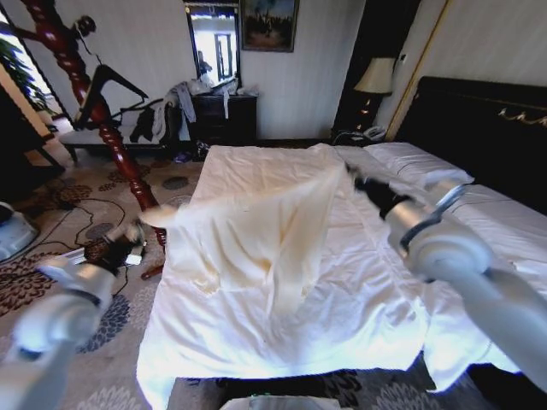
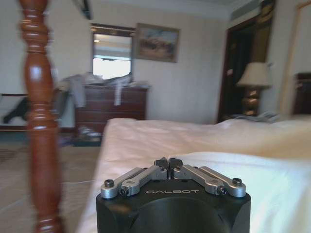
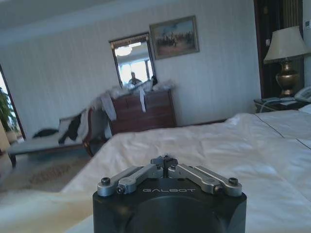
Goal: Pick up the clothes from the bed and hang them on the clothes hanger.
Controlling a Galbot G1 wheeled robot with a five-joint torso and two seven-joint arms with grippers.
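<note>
We see both grippers with their jaws drawn fully together. In the head view the left gripper [image 1: 137, 232] pinches one corner of the clothes [image 1: 256, 235], and the right gripper [image 1: 357, 181] pinches the opposite corner, so the garment hangs stretched between them, above the bed [image 1: 367, 307]. In the left wrist view the left gripper's [image 2: 168, 162] black fingertips meet, with cream cloth lying just beyond and to one side of them; the pinch point itself is too small to make out. In the right wrist view the right gripper's [image 3: 165, 160] tips also meet.

The garment is soft, cream and yellower than the bedding, sagging in loose folds below the grippers. The duvet [image 1: 256, 166] beneath is white and lightly creased. A turned, glossy reddish wooden post [image 2: 41, 121] stands just beside the left gripper.
</note>
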